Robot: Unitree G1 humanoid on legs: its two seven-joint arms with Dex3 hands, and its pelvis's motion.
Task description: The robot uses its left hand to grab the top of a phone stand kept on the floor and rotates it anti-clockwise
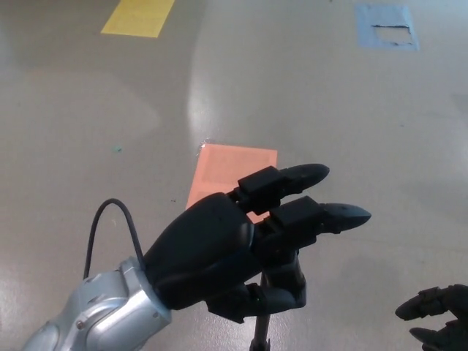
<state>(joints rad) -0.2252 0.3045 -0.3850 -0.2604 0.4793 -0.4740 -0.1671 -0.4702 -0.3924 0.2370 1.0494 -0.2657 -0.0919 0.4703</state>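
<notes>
Left robot hand (241,252) over the top of the phone stand (287,281), two fingers (322,216) stretched forward, thumb curled beneath; grip on the stand impossible to confirm, contact hidden by the palm. Only the stand's dark head and thin pole visible, base cut off at the bottom edge. Orange patch (232,179) on the grey floor (329,110) partly covered behind the hand. Right robot hand (439,322) cropped at the lower right corner, state unclear.

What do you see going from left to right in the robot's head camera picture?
Yellow floor patch → left hand → blue floor patch → right hand
</notes>
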